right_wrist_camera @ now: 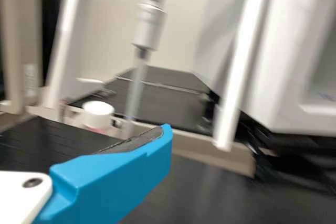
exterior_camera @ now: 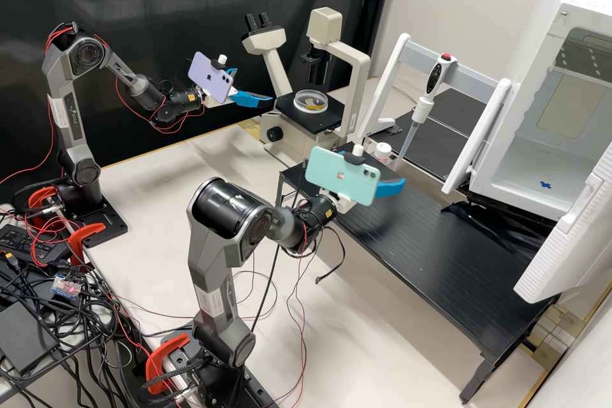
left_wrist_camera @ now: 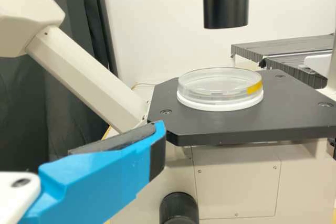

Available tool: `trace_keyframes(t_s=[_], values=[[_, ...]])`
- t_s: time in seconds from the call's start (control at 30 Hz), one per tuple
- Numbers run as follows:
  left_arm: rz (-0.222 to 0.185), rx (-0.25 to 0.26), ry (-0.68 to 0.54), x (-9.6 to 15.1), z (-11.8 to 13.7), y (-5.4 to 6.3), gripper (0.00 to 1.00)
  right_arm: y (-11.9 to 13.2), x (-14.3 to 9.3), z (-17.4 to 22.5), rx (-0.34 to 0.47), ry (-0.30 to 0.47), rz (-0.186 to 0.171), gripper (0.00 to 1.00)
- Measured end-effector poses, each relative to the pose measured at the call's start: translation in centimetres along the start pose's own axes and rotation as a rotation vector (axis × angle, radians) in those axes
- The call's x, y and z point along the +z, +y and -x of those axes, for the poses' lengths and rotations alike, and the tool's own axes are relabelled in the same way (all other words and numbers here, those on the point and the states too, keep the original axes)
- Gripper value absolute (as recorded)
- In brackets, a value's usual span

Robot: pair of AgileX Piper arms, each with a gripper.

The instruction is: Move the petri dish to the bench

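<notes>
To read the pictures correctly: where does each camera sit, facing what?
High view: off both grey arms, looks forward and down on black bench; both show.
Left wrist view: on wrist, facing cream microscope; one blue finger.
Right wrist view: on wrist, facing white pipette; one blue finger.
Shared, high and left wrist: clear round plastic dish.

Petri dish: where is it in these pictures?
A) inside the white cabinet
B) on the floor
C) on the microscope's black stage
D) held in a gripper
C, because the petri dish rests upon the black stage, below the black tube.
</notes>
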Motion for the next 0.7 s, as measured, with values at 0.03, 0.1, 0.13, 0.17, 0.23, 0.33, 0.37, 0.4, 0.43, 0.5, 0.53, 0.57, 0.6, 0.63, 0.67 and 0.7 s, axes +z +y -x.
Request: trace_keyframes(t_s=[0.03, 0.1, 0.13, 0.17, 0.23, 0.33, 0.37, 0.4, 0.43, 0.5, 0.53, 0.57, 0.6, 0.63, 0.67, 0.7], values=[[0.0, 0.0, 0.0, 0.0, 0.0, 0.0, 1.0, -0.2, -0.7, -0.1, 0.002, 0.014, 0.017, 1.0], [0.0, 0.0, 0.0, 0.0, 0.0, 0.0, 1.0, -0.6, -2.1, -0.6, 0.005, 0.038, 0.037, 1.0], [0.0, 0.0, 0.0, 0.0, 0.0, 0.0, 1.0, -0.7, -3.1, -0.9, 0.01, 0.06, 0.043, 1.0], [0.0, 0.0, 0.0, 0.0, 0.0, 0.0, 1.0, -0.9, -3.6, -1.2, 0.011, 0.064, 0.053, 1.0], [0.0, 0.0, 0.0, 0.0, 0.0, 0.0, 1.0, -1.3, -5.0, -1.8, 0.012, 0.091, 0.067, 1.0], [0.0, 0.0, 0.0, 0.0, 0.0, 0.0, 1.0, -2.1, -7.4, -2.7, -0.003, 0.14, 0.106, 1.0], [0.0, 0.0, 0.0, 0.0, 0.0, 0.0, 1.0, -2.2, -8.0, -3.0, -0.005, 0.151, 0.113, 1.0], [0.0, 0.0, 0.0, 0.0, 0.0, 0.0, 1.0, -2.4, -8.5, -3.3, -0.013, 0.157, 0.117, 1.0], [0.0, 0.0, 0.0, 0.0, 0.0, 0.0, 1.0, -2.7, -9.1, -3.6, -0.02, 0.165, 0.118, 1.0], [0.0, 0.0, 0.0, 0.0, 0.0, 0.0, 1.0, -3.3, -10.1, -4.3, -0.04, 0.172, 0.12, 1.0], [0.0, 0.0, 0.0, 0.0, 0.0, 0.0, 1.0, -3.5, -10.4, -4.5, -0.046, 0.173, 0.117, 1.0], [0.0, 0.0, 0.0, 0.0, 0.0, 0.0, 1.0, -3.9, -10.9, -5.0, -0.06, 0.174, 0.116, 1.0], [0.0, 0.0, 0.0, 0.0, 0.0, 0.0, 1.0, -4.1, -11.2, -5.2, -0.068, 0.173, 0.111, 1.0], [0.0, 0.0, 0.0, 0.0, 0.0, 0.0, 1.0, -4.4, -11.5, -5.6, -0.086, 0.169, 0.11, 1.0], [0.0, 0.0, 0.0, 0.0, 0.0, 0.0, 1.0, -4.8, -11.9, -6.0, -0.096, 0.171, 0.109, 1.0], [0.0, 0.0, 0.0, 0.0, 0.0, 0.0, 1.0, -5.2, -12.2, -6.5, -0.114, 0.165, 0.103, 1.0]])
